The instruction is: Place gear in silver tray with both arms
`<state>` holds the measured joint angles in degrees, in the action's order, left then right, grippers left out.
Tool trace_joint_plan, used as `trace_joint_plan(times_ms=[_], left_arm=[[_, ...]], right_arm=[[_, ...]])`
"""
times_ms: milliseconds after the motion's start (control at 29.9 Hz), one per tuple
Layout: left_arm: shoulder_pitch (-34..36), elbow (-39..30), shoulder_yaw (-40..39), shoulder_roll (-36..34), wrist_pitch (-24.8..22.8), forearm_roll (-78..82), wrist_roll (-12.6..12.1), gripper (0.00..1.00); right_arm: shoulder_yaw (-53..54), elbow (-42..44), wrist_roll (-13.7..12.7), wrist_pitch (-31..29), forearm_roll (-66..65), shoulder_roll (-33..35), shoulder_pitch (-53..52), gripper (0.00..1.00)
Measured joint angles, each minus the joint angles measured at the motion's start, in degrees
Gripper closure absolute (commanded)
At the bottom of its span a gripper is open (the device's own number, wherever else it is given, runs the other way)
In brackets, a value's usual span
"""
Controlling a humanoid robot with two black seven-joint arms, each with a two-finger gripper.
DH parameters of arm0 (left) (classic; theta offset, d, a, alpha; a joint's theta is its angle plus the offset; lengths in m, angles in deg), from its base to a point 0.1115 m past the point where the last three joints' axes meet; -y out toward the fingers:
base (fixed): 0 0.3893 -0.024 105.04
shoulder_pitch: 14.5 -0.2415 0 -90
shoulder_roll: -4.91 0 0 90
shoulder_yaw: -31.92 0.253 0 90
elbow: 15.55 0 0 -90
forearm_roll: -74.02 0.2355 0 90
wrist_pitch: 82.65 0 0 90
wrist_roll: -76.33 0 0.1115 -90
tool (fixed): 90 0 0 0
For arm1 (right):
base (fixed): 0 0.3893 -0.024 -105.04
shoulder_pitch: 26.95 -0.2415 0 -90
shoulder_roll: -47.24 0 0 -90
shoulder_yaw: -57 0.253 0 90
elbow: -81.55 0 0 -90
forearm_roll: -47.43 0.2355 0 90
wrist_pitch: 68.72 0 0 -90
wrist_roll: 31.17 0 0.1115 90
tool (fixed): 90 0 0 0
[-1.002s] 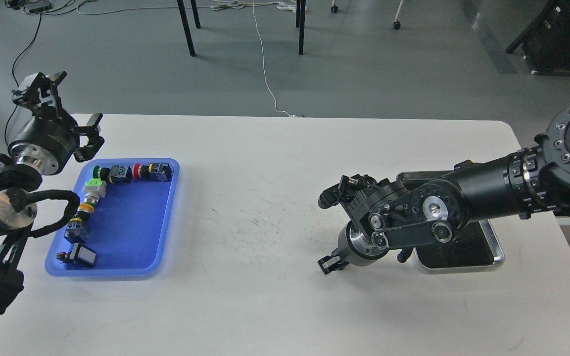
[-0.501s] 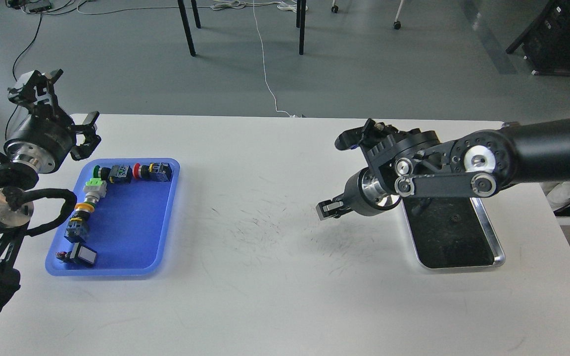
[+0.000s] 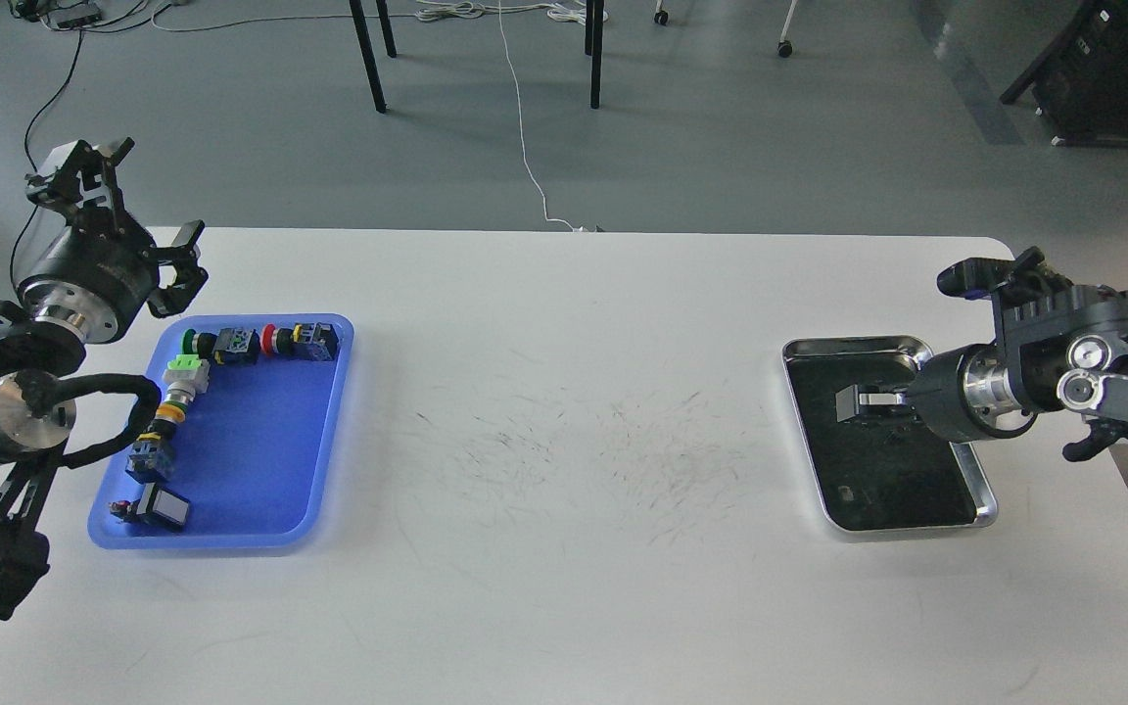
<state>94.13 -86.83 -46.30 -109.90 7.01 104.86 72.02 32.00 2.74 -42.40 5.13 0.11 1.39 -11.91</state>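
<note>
The silver tray [image 3: 986, 488] lies at the table's right, with a dark reflective bottom. My right gripper [image 3: 912, 340] comes in from the right edge. It is closed and empty, with its fingers together low over the tray's far half. I cannot make out a gear in the tray; my wrist covers part of the bottom. My left gripper [image 3: 133, 211] is open and empty, held up at the far left table corner, just behind the blue tray.
A blue plastic tray [image 3: 251, 490] at the left holds several push-button switches [image 3: 231, 345] along its far and left sides. The white table's [image 3: 564, 587] middle is scuffed with dark marks. Chair legs and cables stand on the floor behind.
My right arm has swung from the table's middle back to the right and now reaches in over the silver tray. The tray is uncovered. My left gripper has hardly moved.
</note>
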Motion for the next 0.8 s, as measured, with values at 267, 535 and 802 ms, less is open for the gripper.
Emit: trace_joint_plan(times_ms=[267,535,802], left_arm=[[0.2,0.0,0.2,0.0,0.0,0.4,0.0,0.02],[0.2,0.1,0.3,0.0,0.0,0.4,0.0,0.02],[0.2,0.1,0.3,0.0,0.0,0.4,0.0,0.02]], right_arm=[[1.7,2.9,0.0,1.4,-1.0,-1.2,5.9,0.96],[1.8,3.3,0.0,1.5,-2.4,-1.6,7.1,0.34],[5.0,3.0,0.0,1.4,-1.6,-1.3,7.2,0.09]])
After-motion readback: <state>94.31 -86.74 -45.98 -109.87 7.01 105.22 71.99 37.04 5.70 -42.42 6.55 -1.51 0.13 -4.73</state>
